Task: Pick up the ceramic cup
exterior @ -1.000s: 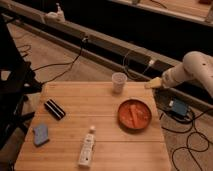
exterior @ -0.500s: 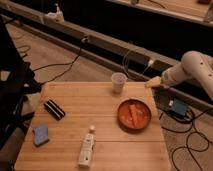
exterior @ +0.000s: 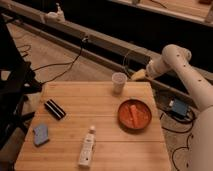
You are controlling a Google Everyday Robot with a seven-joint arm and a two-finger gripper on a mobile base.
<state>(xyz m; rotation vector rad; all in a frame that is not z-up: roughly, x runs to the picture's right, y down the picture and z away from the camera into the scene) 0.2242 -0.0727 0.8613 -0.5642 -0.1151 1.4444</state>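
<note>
The ceramic cup (exterior: 119, 81) is a small whitish cup with no handle. It stands upright at the far edge of the wooden table (exterior: 100, 125), right of centre. My gripper (exterior: 138, 75), yellowish at the tip, is at the end of the white arm (exterior: 175, 60) that comes in from the right. It hovers just right of the cup, well above rim height and near the table's far edge. It holds nothing that I can see.
An orange plate (exterior: 134, 114) with an orange item on it lies near the cup's front right. A white squeeze bottle (exterior: 87, 146) lies at the front. A black object (exterior: 55, 109) and a blue sponge (exterior: 41, 134) are at the left. Cables run across the floor behind.
My gripper has moved left and slightly down, closer to the cup. The things on the table have not moved.
</note>
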